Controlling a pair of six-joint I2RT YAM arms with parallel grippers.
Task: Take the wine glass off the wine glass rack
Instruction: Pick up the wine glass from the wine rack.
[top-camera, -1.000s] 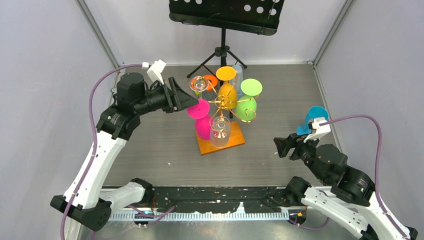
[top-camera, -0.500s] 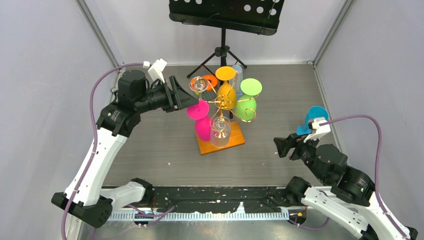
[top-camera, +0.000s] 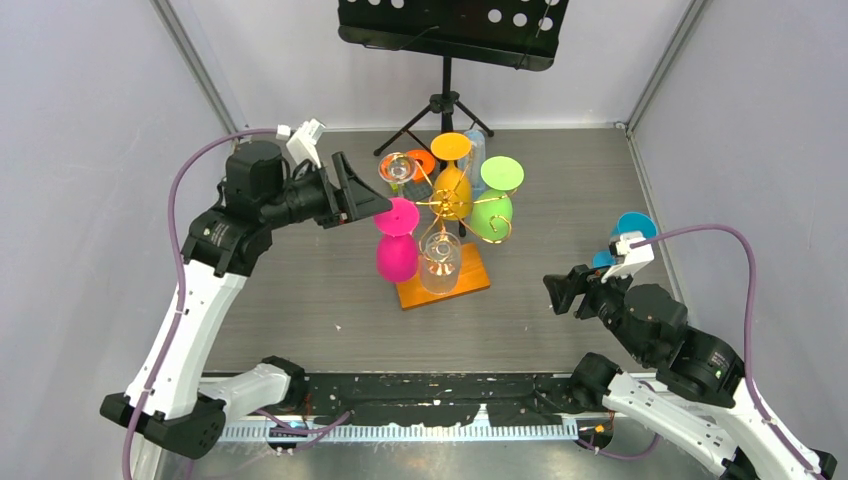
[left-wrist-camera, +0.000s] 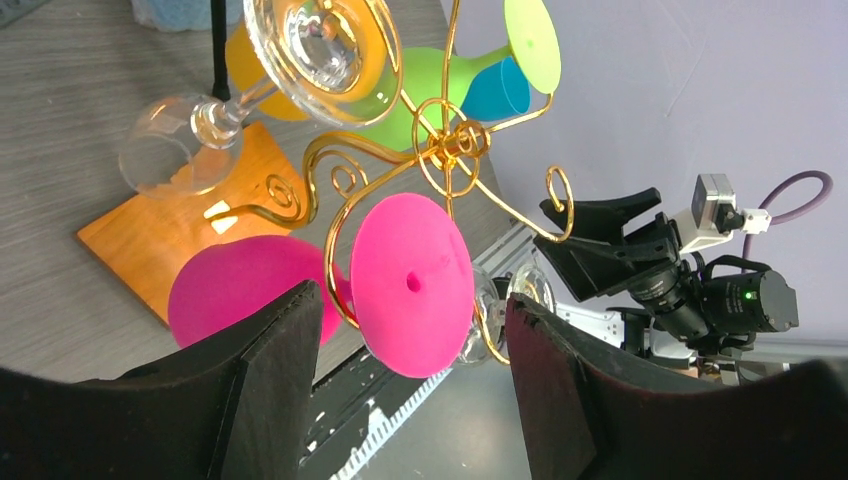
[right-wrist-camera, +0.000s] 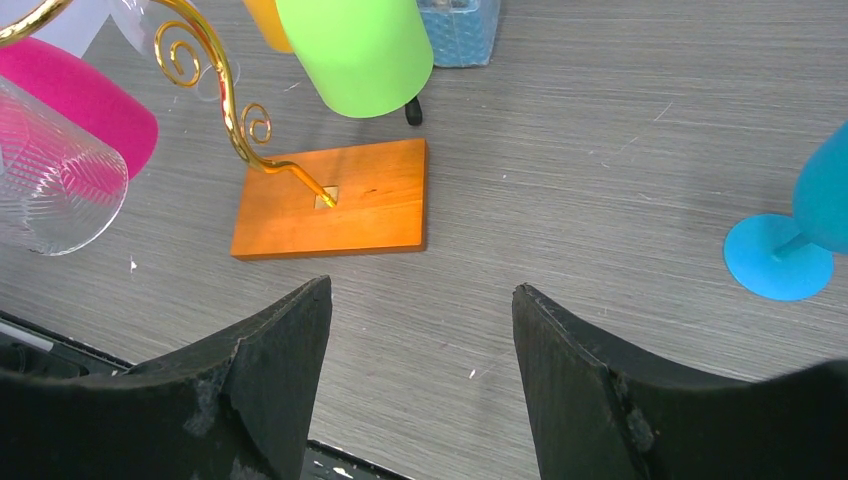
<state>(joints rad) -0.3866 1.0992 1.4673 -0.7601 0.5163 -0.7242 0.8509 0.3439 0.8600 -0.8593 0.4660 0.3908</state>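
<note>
The wine glass (top-camera: 396, 258), magenta, hangs bowl-down from the gold wine glass rack (top-camera: 475, 272) at its 8 o'clock side, mid-tabletop (top-camera: 300, 300). The left gripper (top-camera: 378, 202) has its jaws apart, with the glass's round foot between them. The right gripper (top-camera: 558, 292), at 4 o'clock, has its jaws apart and empty.

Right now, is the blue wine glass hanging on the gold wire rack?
No, the blue wine glass stands upright on the grey table, apart from the rack.
</note>
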